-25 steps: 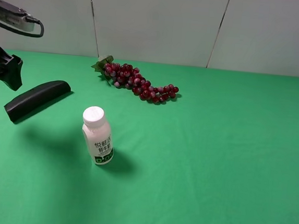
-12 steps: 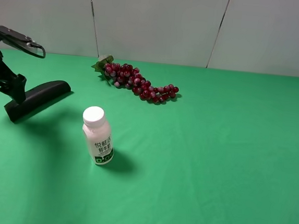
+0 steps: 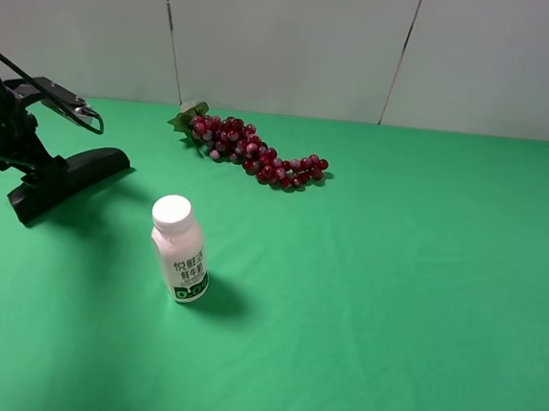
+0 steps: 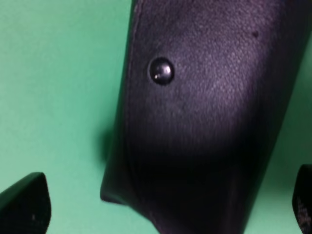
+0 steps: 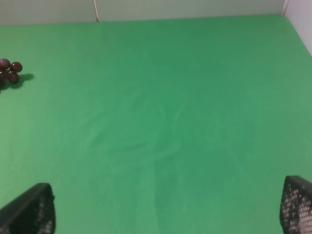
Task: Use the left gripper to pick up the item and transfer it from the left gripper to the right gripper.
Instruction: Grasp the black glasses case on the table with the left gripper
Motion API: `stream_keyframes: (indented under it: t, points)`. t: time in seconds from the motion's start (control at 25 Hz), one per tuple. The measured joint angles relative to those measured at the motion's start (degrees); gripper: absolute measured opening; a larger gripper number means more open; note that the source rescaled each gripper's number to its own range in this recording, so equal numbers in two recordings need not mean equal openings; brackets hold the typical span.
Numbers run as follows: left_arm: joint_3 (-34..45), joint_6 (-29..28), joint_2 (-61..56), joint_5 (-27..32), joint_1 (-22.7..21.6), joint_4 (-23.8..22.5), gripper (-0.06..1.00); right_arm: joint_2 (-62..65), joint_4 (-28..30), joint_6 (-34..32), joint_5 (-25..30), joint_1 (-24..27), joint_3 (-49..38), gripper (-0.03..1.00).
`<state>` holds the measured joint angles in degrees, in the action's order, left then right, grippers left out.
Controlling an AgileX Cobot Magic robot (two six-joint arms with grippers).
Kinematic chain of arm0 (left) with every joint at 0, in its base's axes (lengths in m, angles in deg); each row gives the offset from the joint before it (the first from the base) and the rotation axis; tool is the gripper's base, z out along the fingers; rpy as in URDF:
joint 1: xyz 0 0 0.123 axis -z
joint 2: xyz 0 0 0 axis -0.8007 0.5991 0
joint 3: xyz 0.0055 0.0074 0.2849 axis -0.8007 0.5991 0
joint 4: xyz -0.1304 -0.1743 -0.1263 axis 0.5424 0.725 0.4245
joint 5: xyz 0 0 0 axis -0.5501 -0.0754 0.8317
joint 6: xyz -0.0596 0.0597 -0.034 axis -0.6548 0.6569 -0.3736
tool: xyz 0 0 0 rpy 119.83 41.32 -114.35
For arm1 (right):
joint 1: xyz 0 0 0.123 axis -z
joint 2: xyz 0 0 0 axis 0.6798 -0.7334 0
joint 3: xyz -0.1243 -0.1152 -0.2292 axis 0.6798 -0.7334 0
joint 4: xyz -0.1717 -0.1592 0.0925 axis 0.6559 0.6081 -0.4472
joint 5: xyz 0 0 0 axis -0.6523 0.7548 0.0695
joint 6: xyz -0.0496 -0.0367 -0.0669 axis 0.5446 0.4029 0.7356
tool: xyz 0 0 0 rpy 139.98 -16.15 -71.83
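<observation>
1 black case [image 3: 97, 163] lies on 1 green table [image 3: 392, 293] and carries 1 round snap stud [image 4: 161, 70]. 1 pink bottle [image 3: 182, 255] stands there with 1 white cap [image 3: 172, 212]. 1 bunch of red grapes [image 3: 255, 153] has a few green leaves [image 3: 186, 117] at 1 end. 2 grippers show — the left gripper [image 3: 38, 177] and the right gripper [image 5: 163, 207] — each with 2 black fingertips [image 4: 24, 204] in its wrist view. the back wall [image 3: 289, 43] has 3 pale panels, split by 2 seams [image 3: 171, 33].

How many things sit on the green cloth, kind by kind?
Matte black elongated soft case: 1
Pink plastic bottle with white cap: 1
Bunch of red grapes: 1
Total: 3
</observation>
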<state>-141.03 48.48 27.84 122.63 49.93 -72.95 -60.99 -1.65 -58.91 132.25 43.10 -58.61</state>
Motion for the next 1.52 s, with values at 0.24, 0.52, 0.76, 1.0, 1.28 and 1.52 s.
stream_keyframes:
  t: [0.24, 0.52, 0.76, 1.0, 1.28, 1.52]
  points:
    - [0.00, 3.05, 2.64, -0.85, 0.00, 1.35, 1.00, 0.00, 0.00, 0.00, 0.00, 0.00, 0.00, 1.00]
    - [0.29, 5.97, 4.07, -3.08, 0.00, 3.13, 1.00, 0.00, 0.00, 0.00, 0.00, 0.00, 0.00, 1.00]
    - [0.58, 6.10, 4.07, -3.33, 0.00, 3.44, 0.89, 0.00, 0.00, 0.00, 0.00, 0.00, 0.00, 1.00]
    - [0.58, 6.10, 4.07, -3.28, 0.00, 3.43, 0.38, 0.00, 0.00, 0.00, 0.00, 0.00, 0.00, 1.00]
    - [0.58, 6.15, 3.94, -3.20, 0.00, 3.28, 0.07, 0.00, 0.00, 0.00, 0.00, 0.00, 0.00, 1.00]
    - [0.58, 6.15, 3.94, -3.20, 0.00, 3.23, 0.06, 0.00, 0.00, 0.00, 0.00, 0.00, 0.00, 1.00]
